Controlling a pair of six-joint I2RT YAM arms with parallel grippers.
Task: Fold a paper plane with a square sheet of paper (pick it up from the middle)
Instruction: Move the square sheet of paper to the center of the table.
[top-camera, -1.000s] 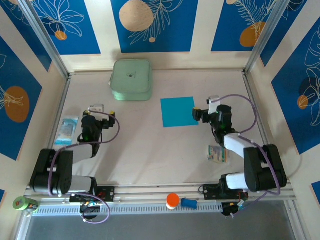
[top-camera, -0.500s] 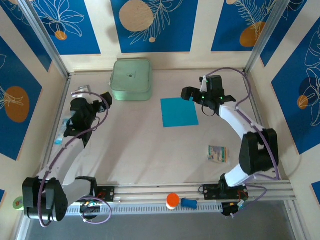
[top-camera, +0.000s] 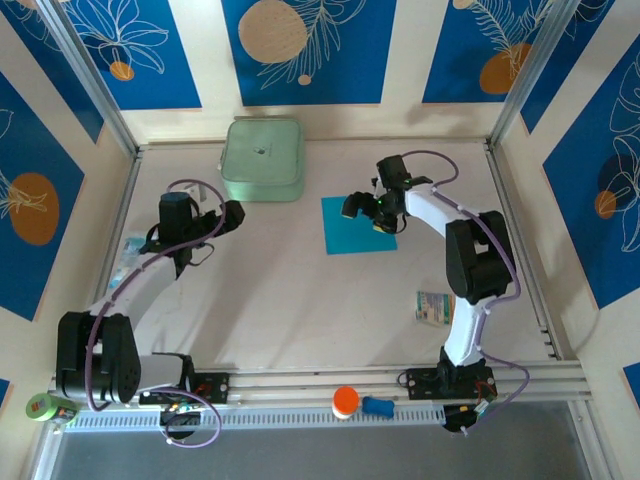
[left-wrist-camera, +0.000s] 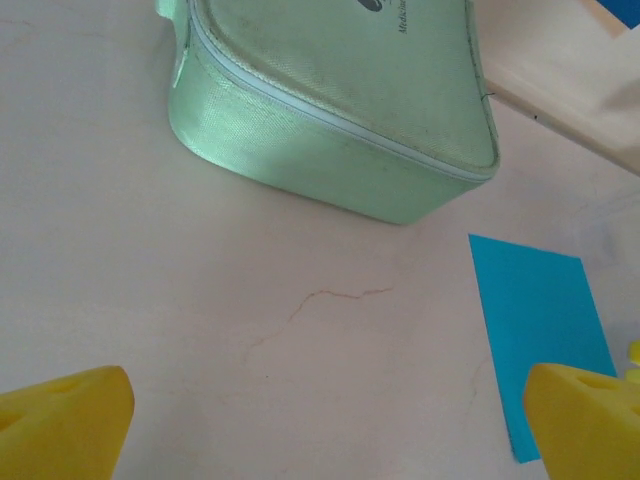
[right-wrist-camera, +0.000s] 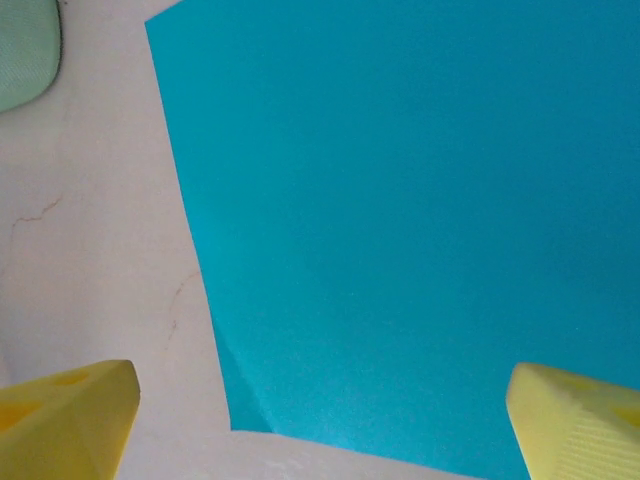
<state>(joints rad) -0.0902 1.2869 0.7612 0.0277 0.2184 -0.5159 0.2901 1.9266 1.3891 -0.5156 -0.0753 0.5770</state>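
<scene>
The square sheet of paper (top-camera: 352, 232) is cyan-blue and lies flat and unfolded on the table right of centre. My right gripper (top-camera: 367, 213) hangs open over its upper right part. In the right wrist view the sheet (right-wrist-camera: 400, 220) spreads under that gripper (right-wrist-camera: 320, 425), with nothing between its yellow fingertips (right-wrist-camera: 65, 415). My left gripper (top-camera: 234, 214) is open near the pale green box (top-camera: 262, 158), well left of the sheet. Its wrist view shows the gripper (left-wrist-camera: 325, 430) over bare table, with the sheet (left-wrist-camera: 540, 320) at the right.
The green box (left-wrist-camera: 330, 100) stands at the back. A printed packet (top-camera: 435, 307) lies front right and another (top-camera: 130, 262) by the left wall. An orange cap (top-camera: 345, 401) and a green roll (top-camera: 45, 407) sit by the near rail. Walls enclose the table.
Both arms have unfolded and reached out. The right gripper swung down and left to above the sheet. The left gripper moved up and then right towards the green box.
</scene>
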